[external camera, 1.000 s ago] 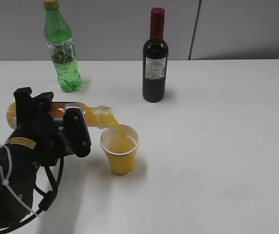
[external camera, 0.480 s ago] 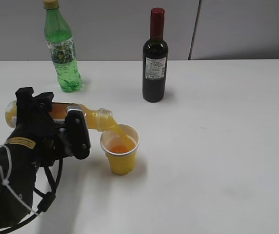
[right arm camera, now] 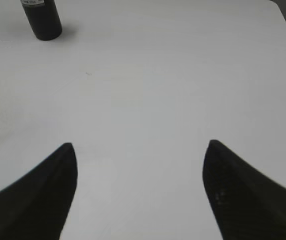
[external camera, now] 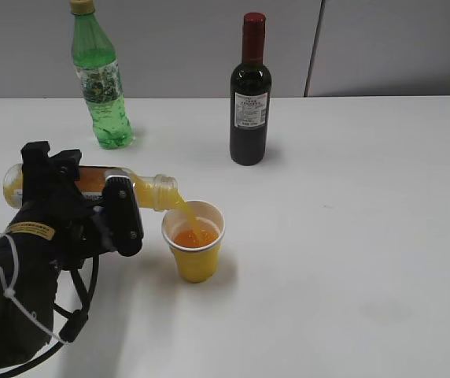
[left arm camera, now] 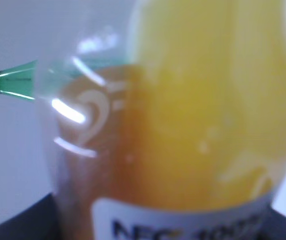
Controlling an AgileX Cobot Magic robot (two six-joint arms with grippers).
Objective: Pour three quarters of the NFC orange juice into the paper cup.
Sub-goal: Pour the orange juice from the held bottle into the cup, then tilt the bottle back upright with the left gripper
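White table (external camera: 367,236), grey wall (external camera: 398,47); L jaws grasp NFC orange juice (external camera: 150,189), R jaws released.

The paper cup (external camera: 194,249) stands on the table (external camera: 351,236), left of centre and toward the near edge. At its nine o'clock the juice bottle (external camera: 142,189) lies nearly level above the table, its neck over the cup's rim, its body inside the left gripper (external camera: 79,209). At the cup's eleven o'clock, well apart near the far edge, stands the soda bottle (external camera: 99,79). At the cup's one o'clock stands the wine bottle (external camera: 249,94), to the right of the soda bottle.
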